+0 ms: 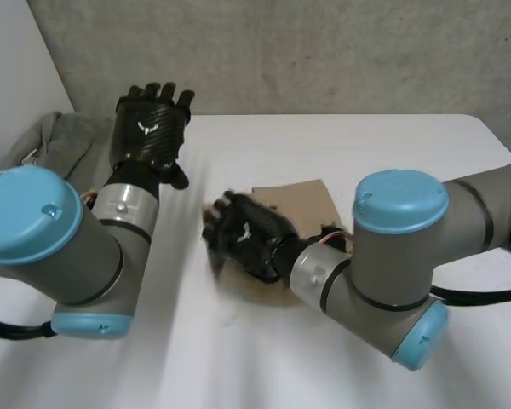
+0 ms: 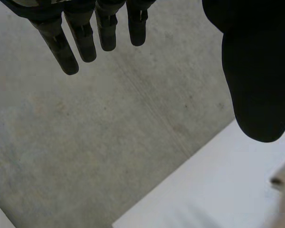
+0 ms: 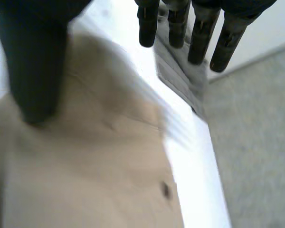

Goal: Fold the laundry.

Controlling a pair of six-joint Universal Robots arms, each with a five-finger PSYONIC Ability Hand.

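Table (image 1: 341, 145) white, one tan cloth (image 1: 300, 202) lying flat near its middle, squared-off outline, far corners visible past the right arm (image 1: 400, 256). Right robot hand (image 1: 247, 232) sits over the near-left part of the tan cloth, palm down. In the right wrist view its fingers (image 3: 148, 23) are straight and spread, the thumb stands well apart from them, and nothing is between them: open, no hold on the fabric. Cannot tell whether the palm or thumb actually touches the tan cloth or hangs just above it. Beyond the fingertips of that hand, a grey garment (image 1: 64, 141) lies bunched at the table's far-left corner, well apart from the tan cloth, with bare table between the two. Left robot hand (image 1: 149, 128) is raised off the table to the left of the tan cloth, between it and the grey garment, the back of the hand towards the head camera. In the left wrist view its fingers (image 2: 61, 42) are straight and the thumb is held wide: open, empty, touching no fabric. Under that palm show the table's edge and the grey wall (image 2: 85, 142) beyond it.
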